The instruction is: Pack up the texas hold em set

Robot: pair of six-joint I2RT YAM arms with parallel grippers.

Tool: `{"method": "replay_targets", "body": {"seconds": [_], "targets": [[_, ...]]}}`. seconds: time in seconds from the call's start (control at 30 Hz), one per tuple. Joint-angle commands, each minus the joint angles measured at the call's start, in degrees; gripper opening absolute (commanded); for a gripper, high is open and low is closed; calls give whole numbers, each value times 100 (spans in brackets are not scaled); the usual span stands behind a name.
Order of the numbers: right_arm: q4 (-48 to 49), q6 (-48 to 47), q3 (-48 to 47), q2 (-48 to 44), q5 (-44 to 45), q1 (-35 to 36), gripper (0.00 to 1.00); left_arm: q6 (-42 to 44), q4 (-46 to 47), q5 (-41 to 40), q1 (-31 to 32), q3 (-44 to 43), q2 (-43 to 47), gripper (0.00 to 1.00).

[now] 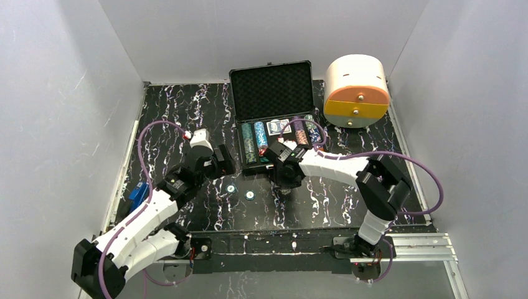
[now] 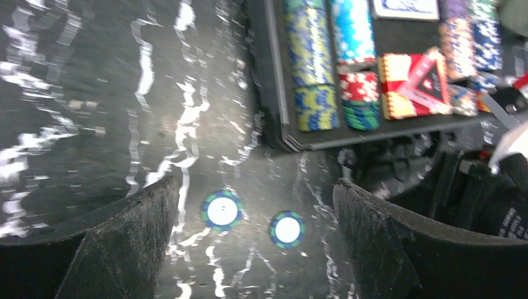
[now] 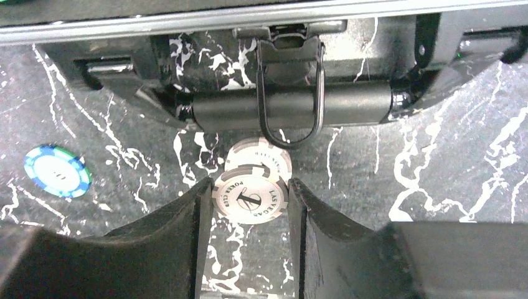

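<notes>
The table (image 1: 180,112) top is glossy black with white marble veining. At twelve o'clock, the briefcase (image 1: 272,90) lid shows matt, dimpled foam.

White walls (image 1: 62,93), dark bench (image 1: 311,208)
Black top veined with white; plain walls closed in three sides.

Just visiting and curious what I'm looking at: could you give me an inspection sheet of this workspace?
Surface: black marbled table.
Job's things: open briefcase holding chip rows; two blue chips, two grey chips before it.
Clutter: white-and-orange box; blue tool.
Grippers: left gripper open, facing blue chips; right gripper shut on a grey chip.
Cables: purple cables looping along both arms.
Surroundings: white walls.
</notes>
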State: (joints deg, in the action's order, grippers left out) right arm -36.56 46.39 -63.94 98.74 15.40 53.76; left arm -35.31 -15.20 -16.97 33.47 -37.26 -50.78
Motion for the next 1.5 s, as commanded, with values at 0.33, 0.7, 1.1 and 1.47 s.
{"method": "replay_targets", "body": {"seconds": [0.33,0.7,1.1,1.47], "targets": [[-916,231,-858,-469,-490,-292,28,-2223,4384,1208,1844,2282,105,89],[-1458,461,-2173,113,-803,-563,31,-2604,5926,167,2756,2220,-1096,88],[-1458,705,-2294,34,-1038,-574,31,-3164,6618,-1535,2972,2137,-1575,86],[-1247,819,-2078,-166,-1505,-570,32,-3475,6704,-1453,2972,1798,-2123,54]]}}
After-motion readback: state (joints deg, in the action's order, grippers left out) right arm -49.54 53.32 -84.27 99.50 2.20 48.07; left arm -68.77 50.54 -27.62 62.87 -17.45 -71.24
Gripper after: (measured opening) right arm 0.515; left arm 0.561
